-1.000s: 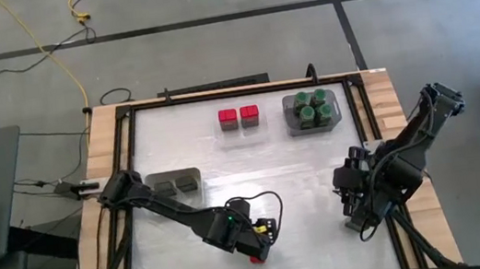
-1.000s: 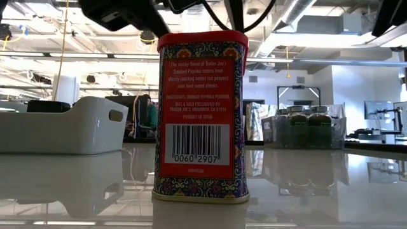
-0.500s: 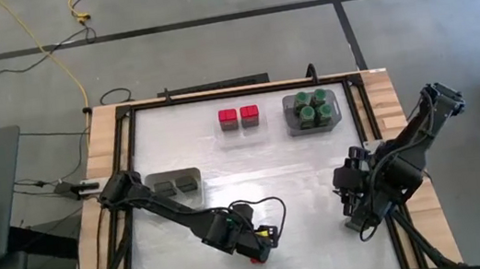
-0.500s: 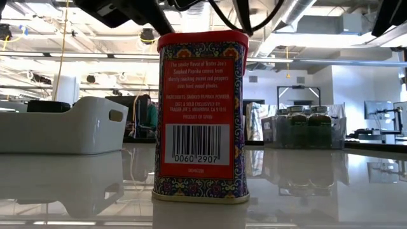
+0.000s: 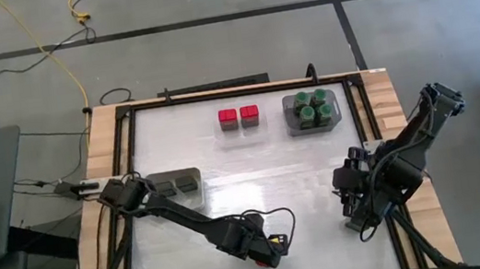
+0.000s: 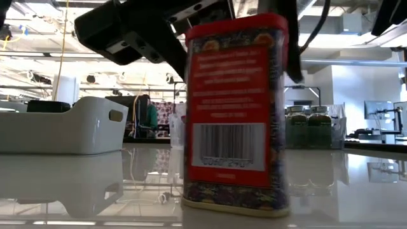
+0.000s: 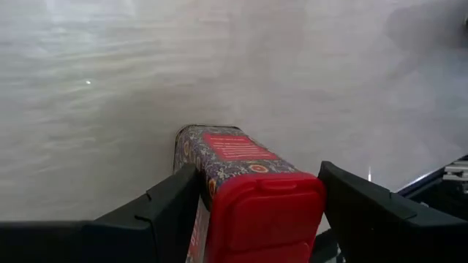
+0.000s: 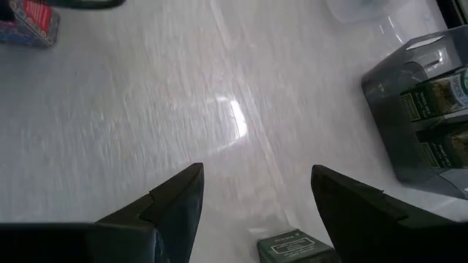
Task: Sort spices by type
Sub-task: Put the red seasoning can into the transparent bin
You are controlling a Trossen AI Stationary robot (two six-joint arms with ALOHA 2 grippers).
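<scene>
Tin [image 6: 235, 114] still stands upright near the bench's [image 5: 300, 164] front edge. Left gripper [image 7: 252, 208] has closed in, fingers apart, straddling its red lid: pickup looks imminent. Right gripper [image 8: 256, 201] waits open at the right side.
</scene>
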